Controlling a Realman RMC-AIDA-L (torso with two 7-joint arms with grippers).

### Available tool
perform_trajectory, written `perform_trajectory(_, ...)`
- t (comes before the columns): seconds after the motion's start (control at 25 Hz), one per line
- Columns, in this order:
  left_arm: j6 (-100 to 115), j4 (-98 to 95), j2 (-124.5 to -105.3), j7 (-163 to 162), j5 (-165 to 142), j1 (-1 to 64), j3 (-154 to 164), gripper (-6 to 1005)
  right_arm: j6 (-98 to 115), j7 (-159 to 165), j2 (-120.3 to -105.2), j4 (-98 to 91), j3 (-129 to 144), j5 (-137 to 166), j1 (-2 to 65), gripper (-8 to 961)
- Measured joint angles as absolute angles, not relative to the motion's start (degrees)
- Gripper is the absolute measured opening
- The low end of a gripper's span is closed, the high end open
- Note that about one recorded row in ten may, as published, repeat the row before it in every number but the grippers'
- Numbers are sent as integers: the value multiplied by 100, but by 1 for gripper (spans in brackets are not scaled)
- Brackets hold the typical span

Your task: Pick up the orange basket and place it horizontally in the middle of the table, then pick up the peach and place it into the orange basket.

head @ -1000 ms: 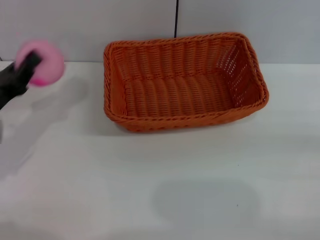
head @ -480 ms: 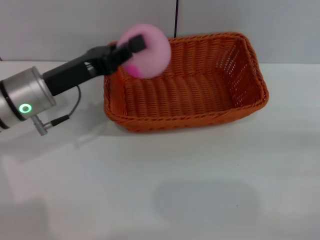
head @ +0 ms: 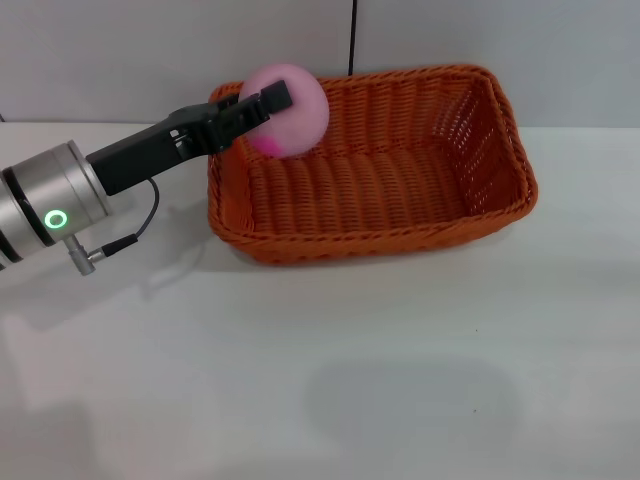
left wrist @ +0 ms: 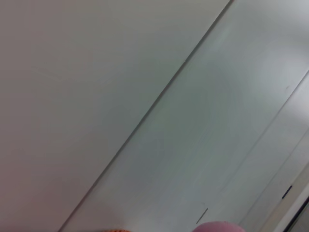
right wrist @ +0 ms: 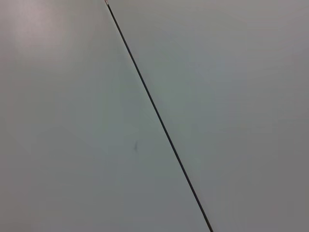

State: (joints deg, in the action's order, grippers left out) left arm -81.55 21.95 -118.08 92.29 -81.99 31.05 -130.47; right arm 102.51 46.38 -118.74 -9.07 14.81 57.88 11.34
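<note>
Orange wicker, the basket (head: 370, 165) is sitting lengthwise at the back middle of the table (head: 330, 380), its far rim nearly against the wall. I'm seeing my left gripper (head: 272, 108) reaching in from the left, clamping the peach (head: 290, 108) and hanging it just inside the basket's left rim, above the floor. Loads of bare basket floor is lying open to the right. Right gripper isn't showing anywhere.

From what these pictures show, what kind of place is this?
Probably a robot test bench, not a home: a bare white table before plain grey wall panels, with only an orange basket and a toy peach held over it in the left pincer.
</note>
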Motion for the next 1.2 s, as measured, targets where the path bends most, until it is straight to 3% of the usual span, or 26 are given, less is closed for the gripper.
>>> perform_trajectory(0.36,-8330,2174,-11820,9234,-8039,2964,-13176,450,10215,4684,-11873,-887,1485,5793,1221,608)
perform_trajectory(0.48,-8411,2183,-11814,9254,-7910,2880,-13194,710,10213,4706,-11874,-887,1486,5793,1242,608)
perform_trajectory(0.88,-9133,2384,-11811,9560,-7085,2165,-13682,871,10201,4711,-11874,-805,1494,5801,1386,608)
perform_trajectory(1.2,-10160,1645,-11832,10954,-5964,1604,-14491,865,10200,4711,-11878,-791,1476,5801,1425,608)
